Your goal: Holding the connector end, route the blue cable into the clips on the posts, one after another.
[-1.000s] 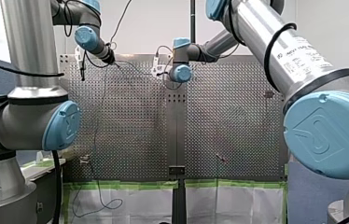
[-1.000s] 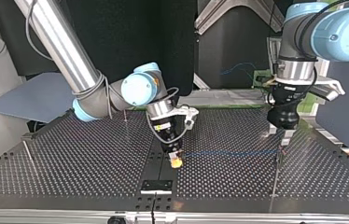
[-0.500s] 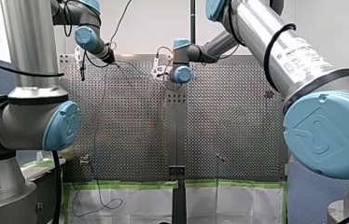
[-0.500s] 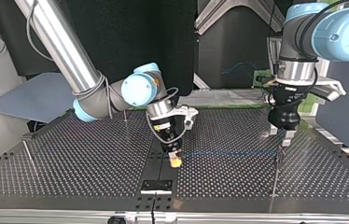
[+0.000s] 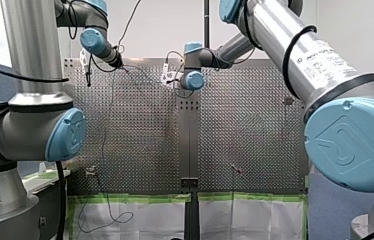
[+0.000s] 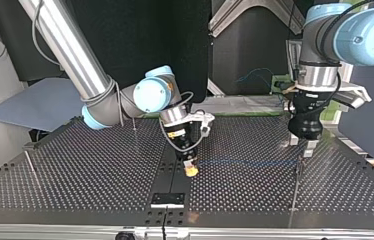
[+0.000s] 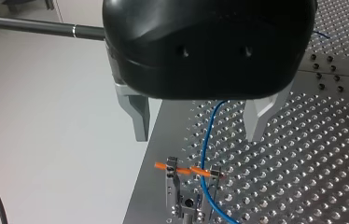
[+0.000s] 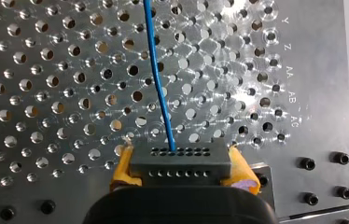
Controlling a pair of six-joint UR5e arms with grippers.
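Observation:
My right gripper (image 8: 180, 173) is shut on the grey connector (image 8: 180, 161), its yellow pads (image 8: 122, 169) at either end of it. The blue cable (image 8: 156, 70) leaves the connector and runs ahead over the perforated table. In the top view the right gripper (image 6: 190, 170) hangs near the table's middle, and the cable (image 6: 245, 161) stretches level to a clip on a post (image 6: 299, 162). My left gripper (image 6: 305, 148) hovers just above that clip. Seen from the left wrist, its metal fingers (image 7: 139, 116) stand open above the clip (image 7: 189, 175), which has an orange bar, and the cable (image 7: 206, 140) passes through it.
More thin posts stand at the top view's left (image 6: 29, 162) and behind the right arm (image 6: 134, 125). A black plate (image 6: 167, 199) sits at the table's near edge. The front view shows posts (image 5: 235, 169) near the table's close side, and slack cable hanging off it (image 5: 107, 215).
My right gripper has shifted slightly toward the top view's right and away from the camera, the connector still in it. The left gripper has stayed above the clip.

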